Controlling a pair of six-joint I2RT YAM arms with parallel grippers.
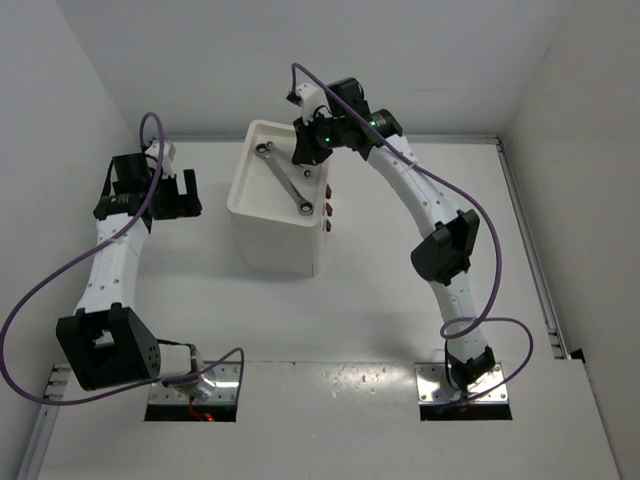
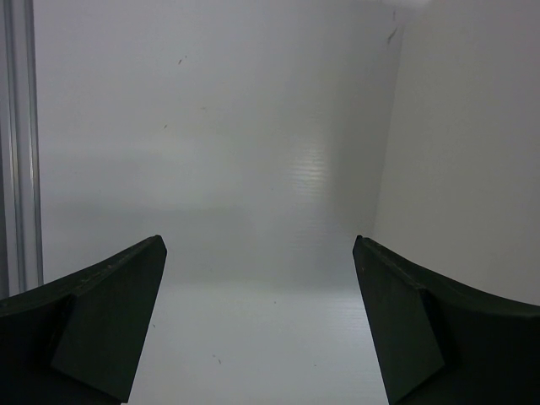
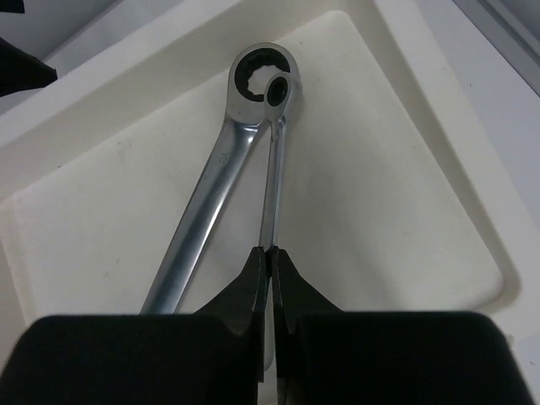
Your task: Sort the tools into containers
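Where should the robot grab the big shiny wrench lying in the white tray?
Probably take the big wrench by its long handle, mid-length, from above, pinching across its narrow width. It lies flat in the tray, and the thin wrench crowds its head.

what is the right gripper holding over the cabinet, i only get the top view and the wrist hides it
Observer: The right gripper is shut on a thin silver wrench, pinching the shaft near its end.
Operator: is it clear of the other wrench
Observer: No. Its small ring end overlaps the ring head of the larger wrench, which lies flat in the tray top.
Operator: left gripper got anything
Observer: The left gripper is wide open with nothing in it.
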